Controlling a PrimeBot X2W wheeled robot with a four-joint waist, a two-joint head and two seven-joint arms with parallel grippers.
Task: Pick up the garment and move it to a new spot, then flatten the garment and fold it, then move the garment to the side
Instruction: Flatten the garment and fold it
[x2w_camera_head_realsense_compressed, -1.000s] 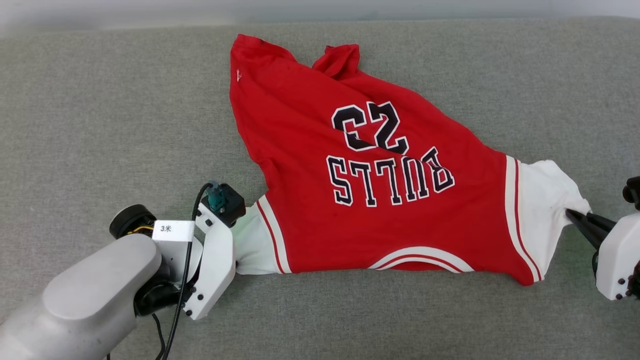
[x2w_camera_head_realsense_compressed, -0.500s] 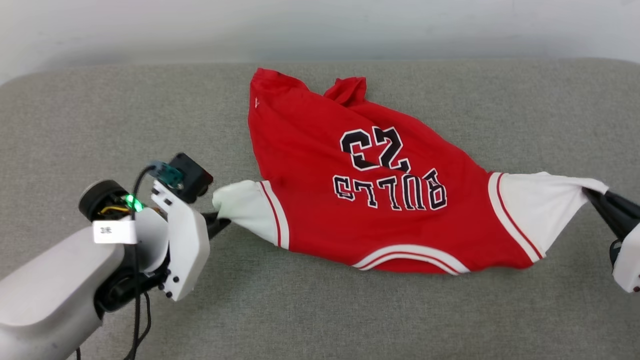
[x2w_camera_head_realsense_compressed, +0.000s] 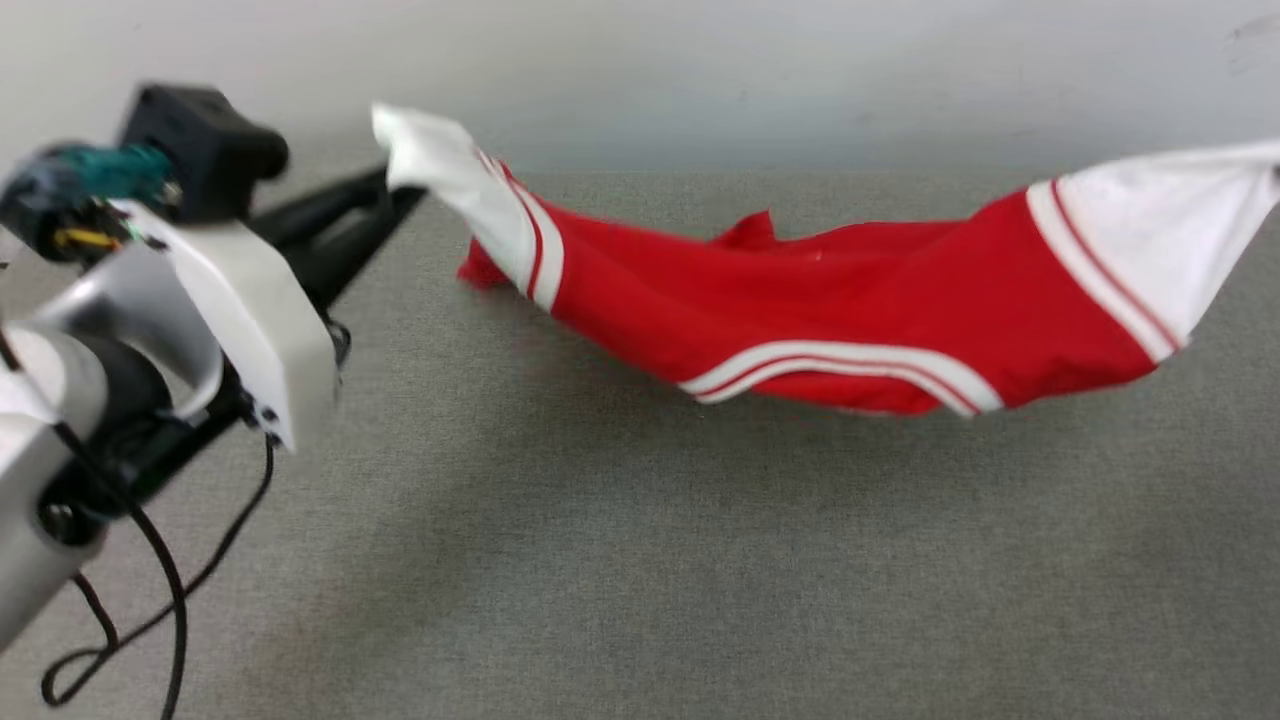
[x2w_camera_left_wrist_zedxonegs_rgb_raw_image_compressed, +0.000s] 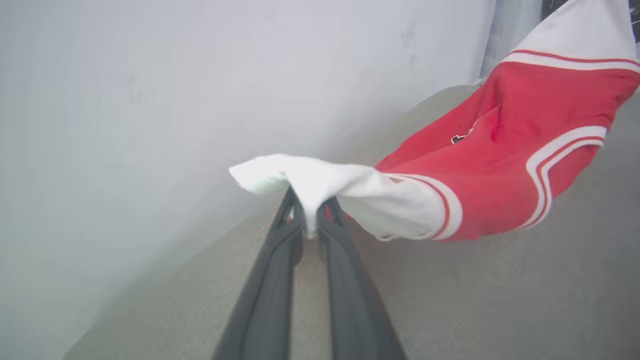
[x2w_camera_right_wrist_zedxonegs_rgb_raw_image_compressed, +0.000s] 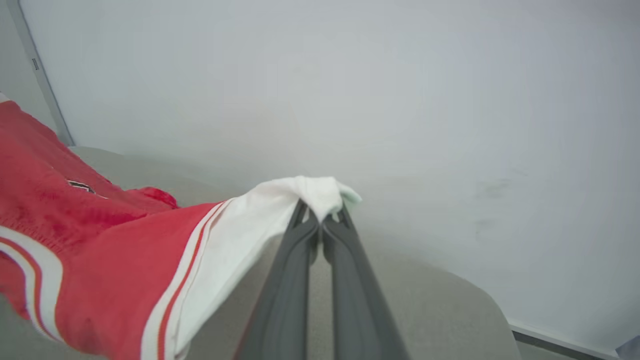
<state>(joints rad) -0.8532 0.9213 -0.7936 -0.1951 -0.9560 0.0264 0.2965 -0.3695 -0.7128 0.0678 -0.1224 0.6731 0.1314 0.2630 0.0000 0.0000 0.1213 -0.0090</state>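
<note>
The garment (x2w_camera_head_realsense_compressed: 840, 320), a red jersey with white sleeves and striped trim, hangs in the air above the grey padded surface (x2w_camera_head_realsense_compressed: 620, 560), sagging in the middle with its far hem trailing on the surface. My left gripper (x2w_camera_head_realsense_compressed: 395, 195) is shut on the white left sleeve (x2w_camera_left_wrist_zedxonegs_rgb_raw_image_compressed: 310, 190), raised at the upper left. In the right wrist view my right gripper (x2w_camera_right_wrist_zedxonegs_rgb_raw_image_compressed: 321, 220) is shut on the other white sleeve (x2w_camera_right_wrist_zedxonegs_rgb_raw_image_compressed: 300, 200); that sleeve (x2w_camera_head_realsense_compressed: 1190, 230) reaches the right edge of the head view. A sliver of black lettering (x2w_camera_left_wrist_zedxonegs_rgb_raw_image_compressed: 462, 136) shows on the jersey's far side.
A pale wall (x2w_camera_head_realsense_compressed: 700, 70) rises behind the grey surface. My left arm's white housing (x2w_camera_head_realsense_compressed: 250, 310) and a loose black cable (x2w_camera_head_realsense_compressed: 150, 590) fill the left side. The surface's rounded right corner (x2w_camera_right_wrist_zedxonegs_rgb_raw_image_compressed: 480, 300) ends near my right gripper.
Both grippers have lifted the sleeves up and apart, raising the jersey off the surface so it hangs stretched. The head camera has tilted up, bringing more wall into view.
</note>
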